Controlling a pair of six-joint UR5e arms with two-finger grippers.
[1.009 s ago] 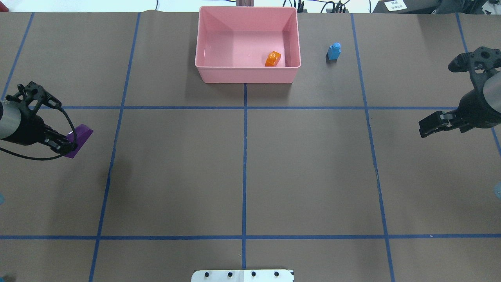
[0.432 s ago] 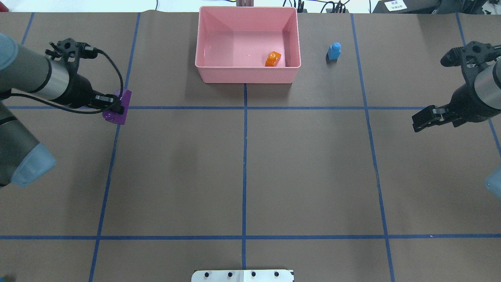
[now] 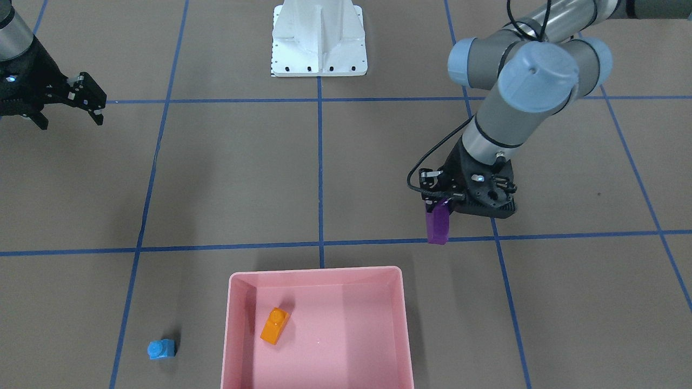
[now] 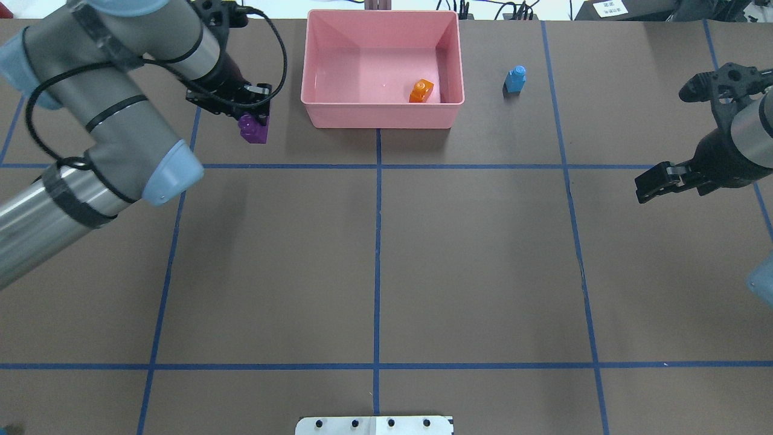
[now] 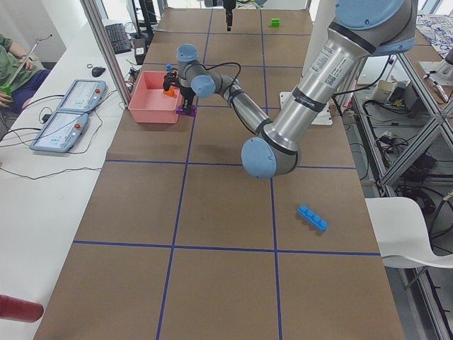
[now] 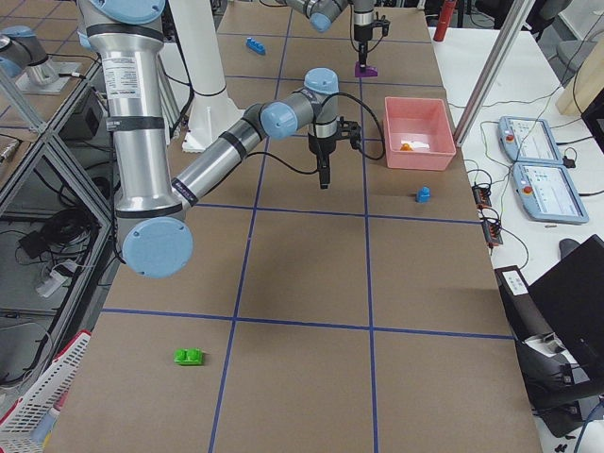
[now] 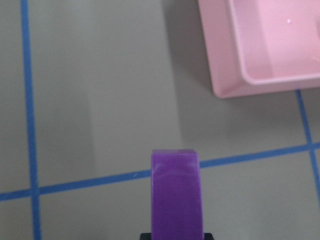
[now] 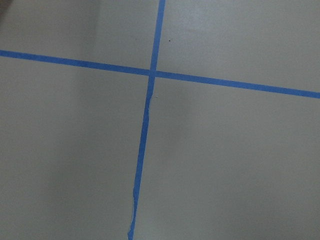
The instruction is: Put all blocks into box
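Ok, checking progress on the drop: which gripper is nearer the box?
Left. The left gripper, holding the purple block, is just beside the box; the right gripper is far off on its other side.

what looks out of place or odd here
Nothing damaged or spilled. The orange block lies askew in the box; the small blue block, long blue block and green block sit scattered outside it.
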